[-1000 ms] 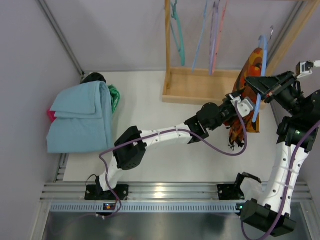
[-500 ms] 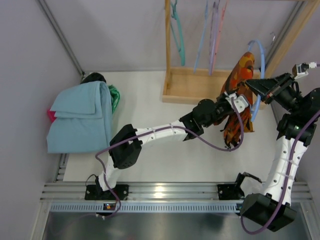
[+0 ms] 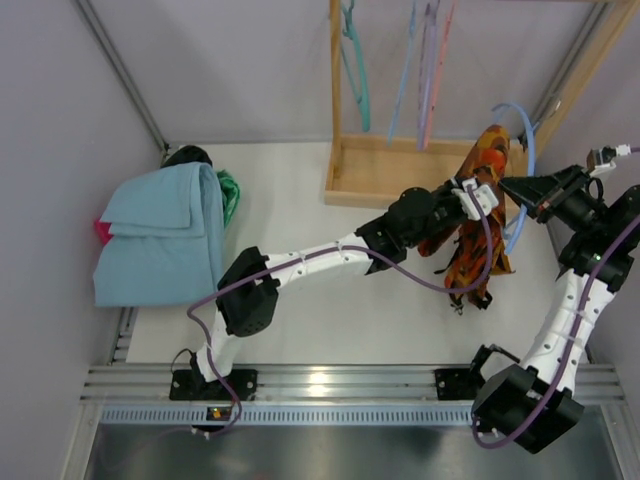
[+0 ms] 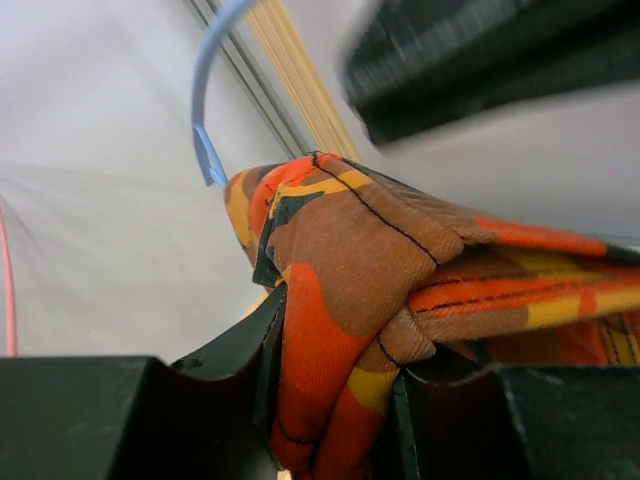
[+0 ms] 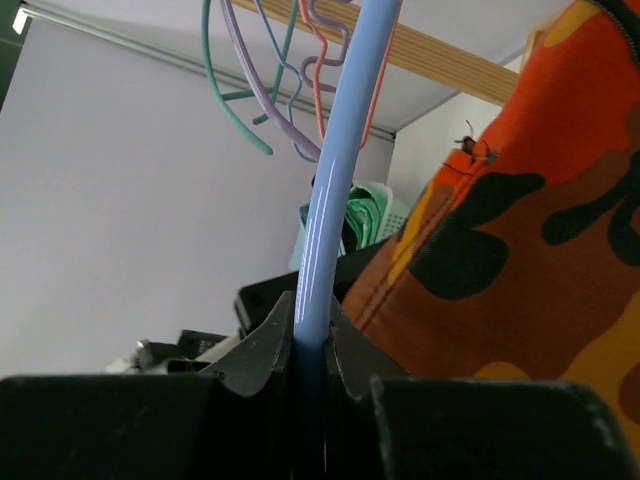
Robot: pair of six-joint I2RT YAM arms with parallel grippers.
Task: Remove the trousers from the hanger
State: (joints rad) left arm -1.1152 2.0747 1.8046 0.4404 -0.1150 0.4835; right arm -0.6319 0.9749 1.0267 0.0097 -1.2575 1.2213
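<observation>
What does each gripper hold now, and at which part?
The left gripper pinches a bunched fold of the orange trousers; the right gripper clamps the blue hanger on its thin bar.

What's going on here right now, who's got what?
The right gripper is clamped on the blue hanger, holding it up beside the wooden rack. The left gripper has a fold of the orange camo trousers pinched between its fingers. The trousers hang draped on the hanger and are not yet off it.
</observation>
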